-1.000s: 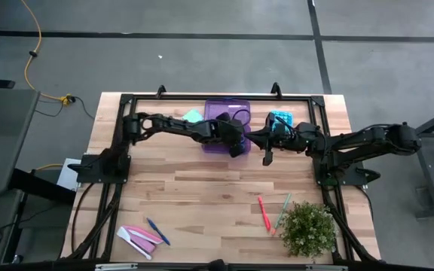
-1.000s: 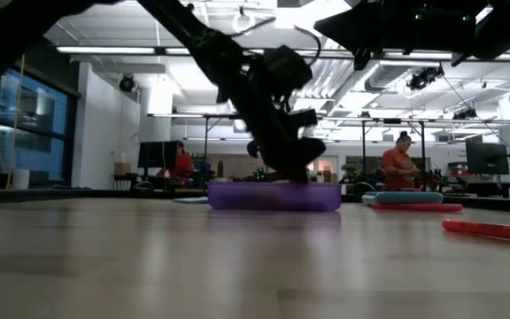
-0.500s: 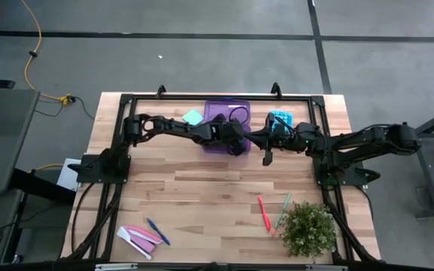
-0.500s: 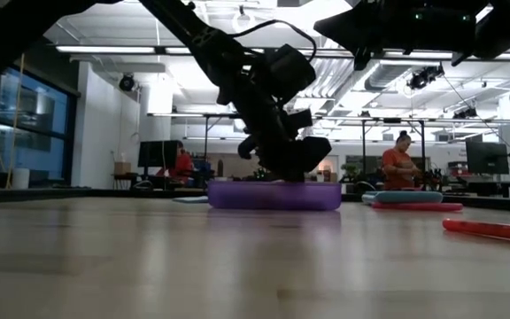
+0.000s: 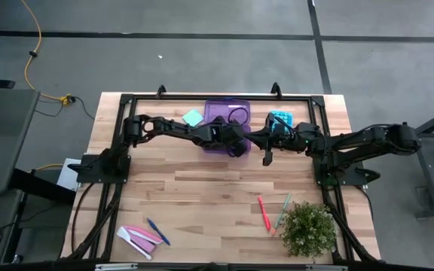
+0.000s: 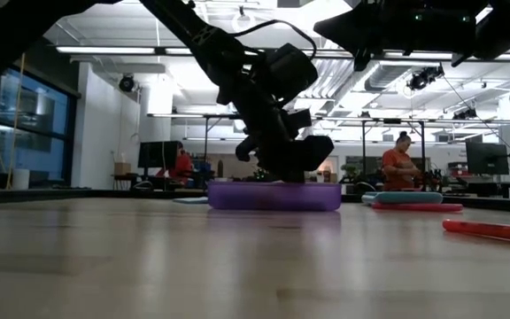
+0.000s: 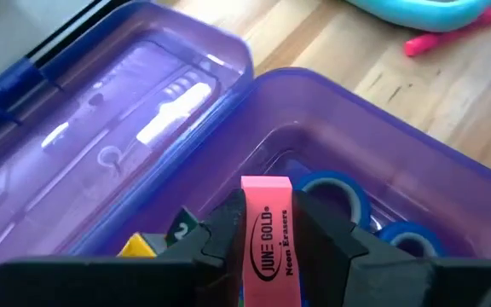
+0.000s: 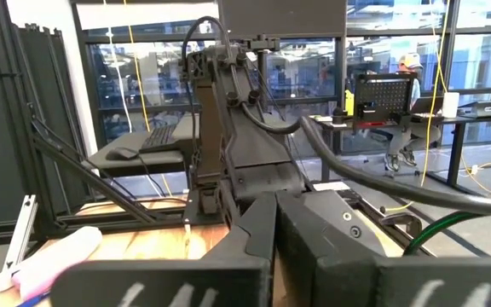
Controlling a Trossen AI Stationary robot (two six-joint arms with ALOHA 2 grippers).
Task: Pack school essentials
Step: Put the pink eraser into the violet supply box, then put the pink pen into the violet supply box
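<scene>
A pink eraser (image 7: 268,230) sits in my left gripper (image 7: 267,256), which is shut on it above the open purple box (image 5: 227,113) at the table's far middle. Inside the box lie blue-handled scissors (image 7: 335,192) and a yellow crayon box (image 7: 137,247). The box's lid (image 7: 118,111) lies open behind it. A green sticky-note pad (image 5: 193,117) rests flat on the table left of the box. Red (image 5: 264,213) and green (image 5: 282,211) pens lie near right, a blue pen (image 5: 157,231) near left. My right gripper (image 5: 266,156) hangs shut, right of the box. My left gripper pinches the eraser's two long narrow sides (image 7: 247,243) between its two fingers. The fingers slant down from the table's left into the box. The eraser's printed face is toward the wrist camera. Its free end (image 7: 267,184) sticks out past the fingertips, clear of the box's contents.
A light-blue buttoned pad (image 5: 279,119) lies right of the box, below my right arm. Pink and white flat pieces (image 5: 138,237) lie at the near left beside the blue pen. A potted plant (image 5: 307,229) stands at the near right. People are in the room beyond the table.
My left gripper has rolled about its own pointing line while staying over the purple box, still shut on the eraser.
</scene>
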